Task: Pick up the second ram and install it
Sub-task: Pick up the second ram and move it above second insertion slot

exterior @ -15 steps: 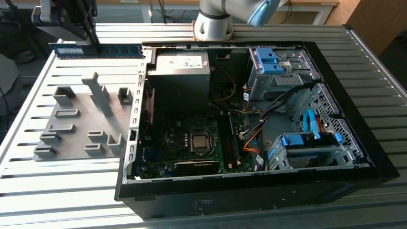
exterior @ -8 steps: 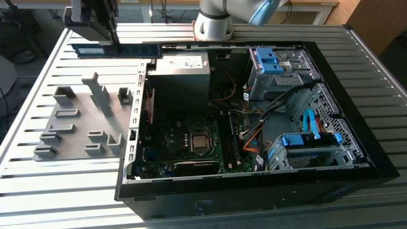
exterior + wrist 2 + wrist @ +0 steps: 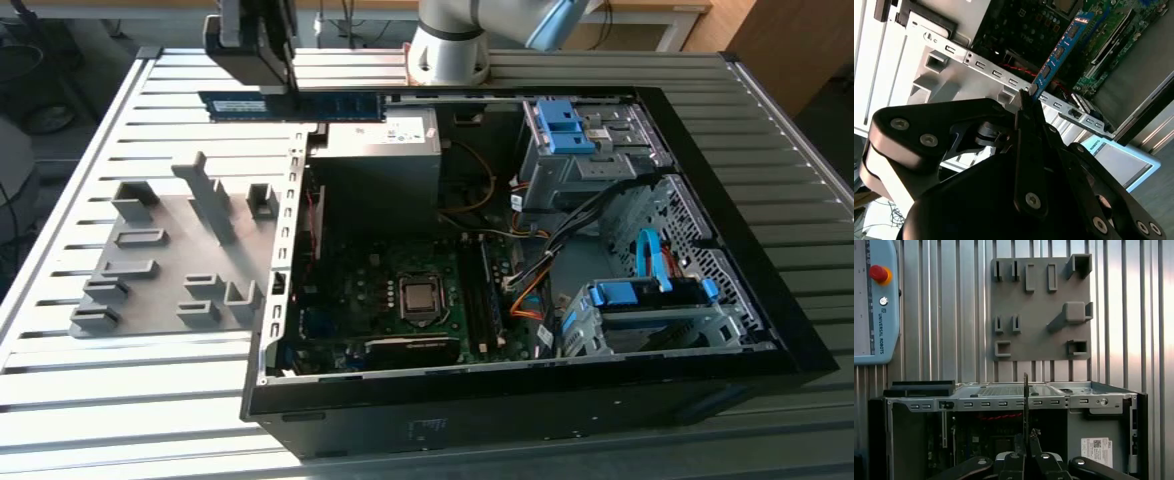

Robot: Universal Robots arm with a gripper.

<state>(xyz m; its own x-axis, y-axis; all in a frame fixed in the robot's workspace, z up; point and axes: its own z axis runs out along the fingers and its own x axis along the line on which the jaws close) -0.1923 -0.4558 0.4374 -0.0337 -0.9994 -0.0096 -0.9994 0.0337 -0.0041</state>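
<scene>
The second ram (image 3: 291, 103) is a long blue stick with dark chips, hanging level in the air just beyond the case's far left corner in the exterior view. My gripper (image 3: 271, 88) is shut on it near its middle, from above. In the second wrist view the second ram (image 3: 1061, 50) juts out from between the fingers (image 3: 1024, 107) toward the motherboard. Seen from the first wrist view, the second ram (image 3: 1026, 400) is edge-on, a thin dark line rising from my gripper (image 3: 1026, 439) over the case wall.
The open computer case (image 3: 787, 330) lies on the slatted table, with the power supply (image 3: 380, 145), CPU socket (image 3: 418, 296) and memory slots (image 3: 489, 290) inside. A gray holder plate (image 3: 167, 255) with blocks lies left of it. A teach pendant (image 3: 874, 300) rests beyond.
</scene>
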